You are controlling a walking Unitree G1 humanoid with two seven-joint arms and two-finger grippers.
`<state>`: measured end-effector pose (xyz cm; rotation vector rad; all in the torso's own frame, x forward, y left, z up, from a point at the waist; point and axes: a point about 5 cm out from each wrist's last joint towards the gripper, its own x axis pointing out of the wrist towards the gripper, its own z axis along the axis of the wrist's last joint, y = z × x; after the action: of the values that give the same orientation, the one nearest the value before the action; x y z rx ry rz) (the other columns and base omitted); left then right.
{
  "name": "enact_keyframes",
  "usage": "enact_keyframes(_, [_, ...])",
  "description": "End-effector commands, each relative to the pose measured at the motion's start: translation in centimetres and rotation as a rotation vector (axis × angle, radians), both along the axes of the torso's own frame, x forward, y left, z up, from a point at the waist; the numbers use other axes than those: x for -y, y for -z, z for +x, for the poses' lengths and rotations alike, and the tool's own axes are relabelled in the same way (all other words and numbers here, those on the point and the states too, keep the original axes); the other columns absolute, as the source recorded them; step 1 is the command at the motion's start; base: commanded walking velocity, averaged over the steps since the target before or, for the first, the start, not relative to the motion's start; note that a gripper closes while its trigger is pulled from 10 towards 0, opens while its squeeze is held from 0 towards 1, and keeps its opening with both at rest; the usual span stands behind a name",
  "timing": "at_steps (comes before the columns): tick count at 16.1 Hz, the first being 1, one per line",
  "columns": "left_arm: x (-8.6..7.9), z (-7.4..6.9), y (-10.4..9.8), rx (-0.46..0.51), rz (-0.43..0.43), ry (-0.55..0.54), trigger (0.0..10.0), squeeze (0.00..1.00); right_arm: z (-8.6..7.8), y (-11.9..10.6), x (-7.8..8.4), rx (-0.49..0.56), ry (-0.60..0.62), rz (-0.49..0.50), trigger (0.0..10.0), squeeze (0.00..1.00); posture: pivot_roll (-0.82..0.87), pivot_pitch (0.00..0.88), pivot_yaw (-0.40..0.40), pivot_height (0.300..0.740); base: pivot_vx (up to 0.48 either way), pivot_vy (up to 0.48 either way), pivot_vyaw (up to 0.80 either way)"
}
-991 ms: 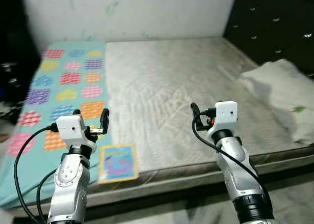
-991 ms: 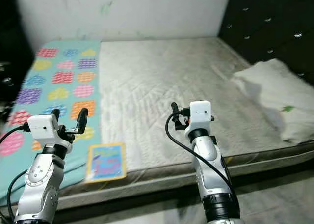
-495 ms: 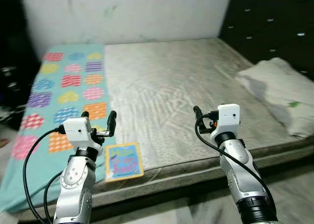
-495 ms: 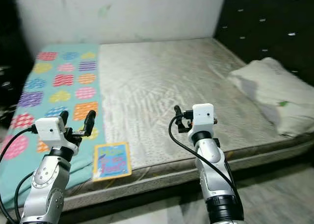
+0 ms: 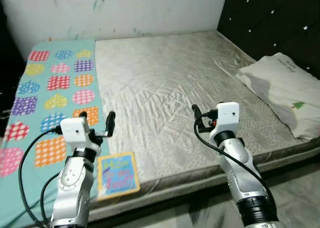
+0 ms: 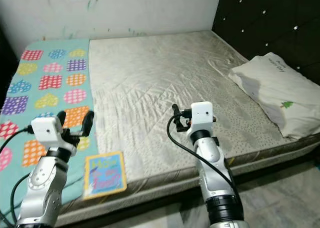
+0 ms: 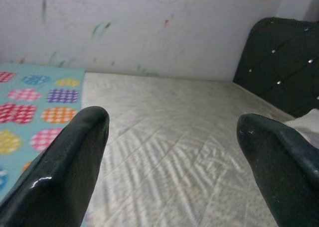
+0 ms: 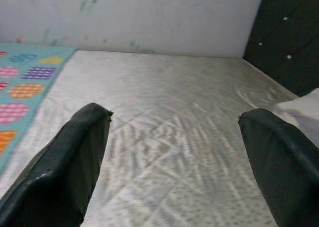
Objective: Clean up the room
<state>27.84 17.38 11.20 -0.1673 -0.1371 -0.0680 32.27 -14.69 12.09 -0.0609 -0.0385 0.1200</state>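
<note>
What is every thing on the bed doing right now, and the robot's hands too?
Book: lying flat at the mattress edge, closed.
Pillow: lying by the headboard.
Patterned blanket: spread flat.
Left tool: open, holding nothing.
Right tool: open, holding nothing.

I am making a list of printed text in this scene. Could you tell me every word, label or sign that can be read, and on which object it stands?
Book at the mattress's near edge: large cover letters, perhaps "How" on the top line; the rest is too blurred to read.
Pillow: a short printed line near its far end, too small to read, and a small green tree-like mark.
Nothing else carries text.
</note>
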Motion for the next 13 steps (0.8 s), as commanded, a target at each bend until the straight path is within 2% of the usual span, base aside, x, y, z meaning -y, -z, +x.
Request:
enact_keyframes(1, [0.8, 0.0, -0.1, 0.005, 0.002, 0.029, 10.0, 0.0, 0.0, -0.3, 0.9, 0.012, 0.024, -0.01, 10.0, 0.0, -0.05, 0.0, -0.012, 0.74, 0.36, 0.0, 0.0])
enact_keyframes(4, [0.7, 0.0, -0.1, 0.0, -0.004, 0.017, 10.0, 0.0, -0.1, -0.3, 0.8, 0.012, 0.02, -0.013, 10.0, 0.0, -0.05, 0.0, -0.012, 0.74, 0.319, 0.0, 0.0])
enact_keyframes(8, [0.5, 0.1, 0.2, -0.017, -0.016, -0.028, 10.0, 0.0, -0.1, 0.3, 0.8, -0.024, 0.007, -0.022, 10.0, 0.0, -0.04, 0.0, -0.022, 0.74, 0.0, 0.0, 0.0])
enact_keyframes(10, [-0.3, -0.3, 0.6, -0.027, 0.008, -0.056, 10.0, 0.0, -0.5, 0.3, 0.7, -0.02, -0.012, -0.003, 10.0, 0.0, -0.03, 0.0, -0.033, 0.74, 0.0, 0.0, 0.0])
enact_keyframes(13, [-1.6, -2.1, 1.7, -0.074, 0.036, -0.094, 10.0, 0.0, -1.2, 0.9, 0.0, -0.03, -0.045, 0.011, 10.0, 0.0, 0.0, 0.0, -0.039, 0.74, 0.0, 0.0, 0.0])
